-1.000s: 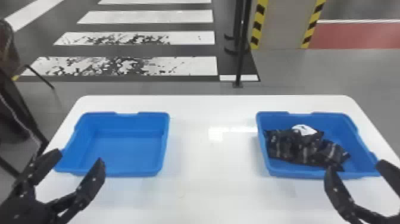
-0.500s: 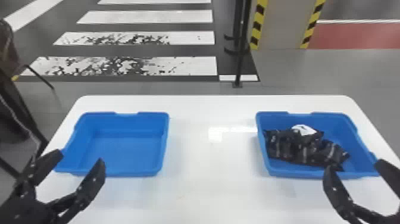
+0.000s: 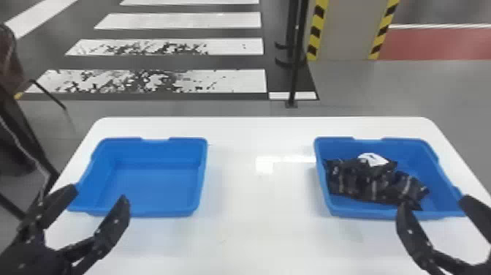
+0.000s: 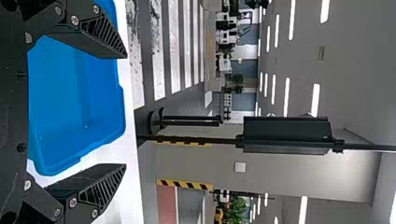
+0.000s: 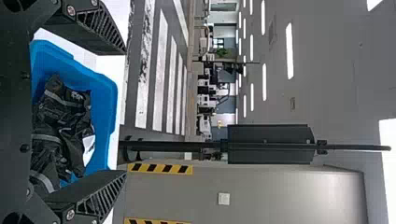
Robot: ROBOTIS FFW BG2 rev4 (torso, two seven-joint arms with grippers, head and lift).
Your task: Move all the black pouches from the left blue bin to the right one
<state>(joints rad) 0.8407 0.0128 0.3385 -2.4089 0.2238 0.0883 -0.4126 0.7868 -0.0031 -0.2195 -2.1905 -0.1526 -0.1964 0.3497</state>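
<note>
In the head view my left gripper [image 3: 100, 193] stands open at the near side of the left blue bin [image 3: 153, 188], whose floor is bare. My right gripper [image 3: 433, 200] is also open, by the near edge of the right blue bin [image 3: 387, 214]. Black pouches [image 3: 369, 183] lie in a crumpled heap inside that right bin, a white patch on top. The left wrist view has the left gripper [image 4: 126, 111] spread over the bare bin [image 4: 70, 93]. In the right wrist view the right gripper [image 5: 126, 112] is parted, with the pouches [image 5: 58, 126] beyond it.
Both bins stand on a white table [image 3: 255, 219], with a wide gap between them. Behind the table's far edge rises a thin black post [image 3: 296, 66]. A dark object with a cable [image 3: 18, 142] is at the far left.
The right gripper's left finger has not moved. The left arm, the bins and the pouches look unmoved.
</note>
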